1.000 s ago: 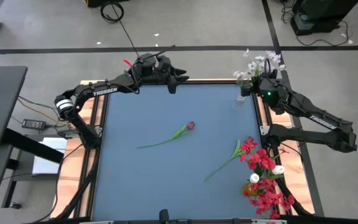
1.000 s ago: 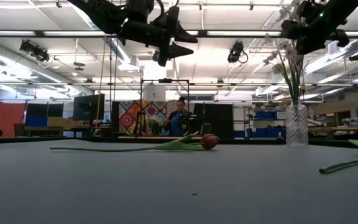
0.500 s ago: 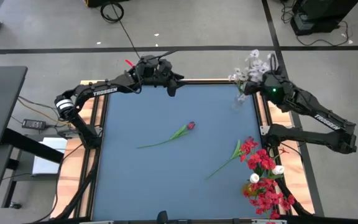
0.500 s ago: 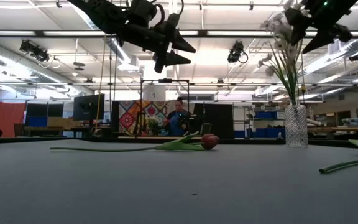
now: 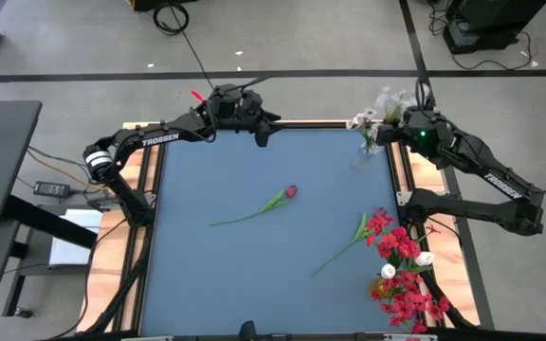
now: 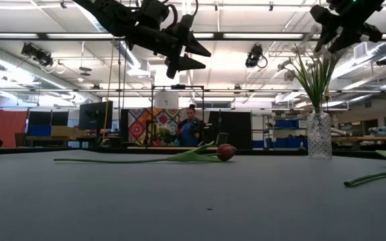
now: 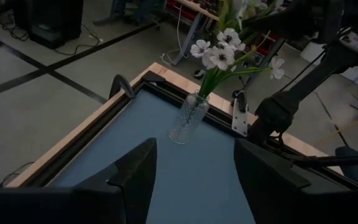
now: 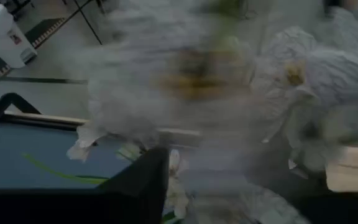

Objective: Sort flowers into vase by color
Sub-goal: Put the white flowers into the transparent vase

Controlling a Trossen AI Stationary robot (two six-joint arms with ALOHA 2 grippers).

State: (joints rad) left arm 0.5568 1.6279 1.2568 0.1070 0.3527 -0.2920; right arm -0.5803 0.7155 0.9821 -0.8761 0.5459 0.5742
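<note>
Blue-grey table (image 5: 254,256) — red blooms (image 5: 401,275), dark red bud (image 5: 292,191), white flowers (image 7: 219,53), clear cut-pattern vase (image 7: 188,118).

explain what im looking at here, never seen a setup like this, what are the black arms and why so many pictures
These are four camera views of one moment. Two dark robot arms work at a blue table, sorting artificial flowers into a vase. The high view looks straight down; the low view sits at table height; the other two come from cameras on each arm's wrist.

The left tool hangs open over the table's far edge, holding nothing. The right tool is above the glass vase in the far right corner, which holds white flowers; its fingers stand apart, and nothing appears held.

On the table lie a dark red bud on a long stem near the middle and a red-bloomed stem to its right. More red flowers are heaped at the near right corner.
</note>
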